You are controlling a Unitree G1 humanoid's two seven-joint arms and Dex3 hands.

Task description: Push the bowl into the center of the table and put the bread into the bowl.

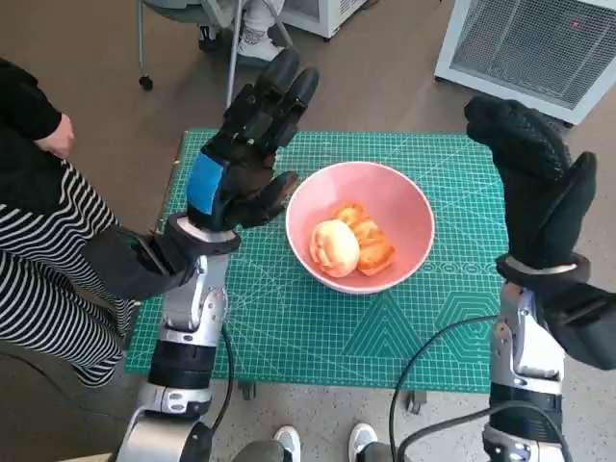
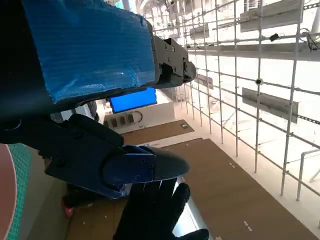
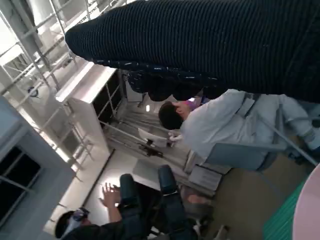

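We see the pink bowl (image 1: 361, 226) just right of centre in the head view, sitting on the green cutting mat (image 1: 289, 337) that covers the table. The bread (image 1: 350, 244) is inside it: a pale round piece toward the bowl's left w/ a browner, glazed piece touching it on the right.

Left hand (image 1: 245, 144) is raised above the mat at upper left of centre in the head view, blue tape on its back facing the camera. Its fingers (image 1: 279, 91) are stretched out toward the top of the frame, close together but not curled, thumb sticking out toward the bowl's rim. It holds nothing; the thumb doesn't touch the rim, it just hovers well above it. In the left wrist view the blue-taped back (image 2: 90, 50) fills the upper left, and a sliver of pink rim shows at the far left edge.

Right hand (image 1: 539, 192), in the black knit glove, is lifted at the right side of the head view, over the mat's right edge. Fingers extended & together, thumb apart, nothing in it, well apart from the bowl. In the right wrist view the glove (image 3: 210, 45) runs as a dark band across the top.

A person in a striped garment (image 1: 48, 269) is at the left edge of the head view. The right wrist view shows a person in a pale top (image 3: 220, 125) near centre.
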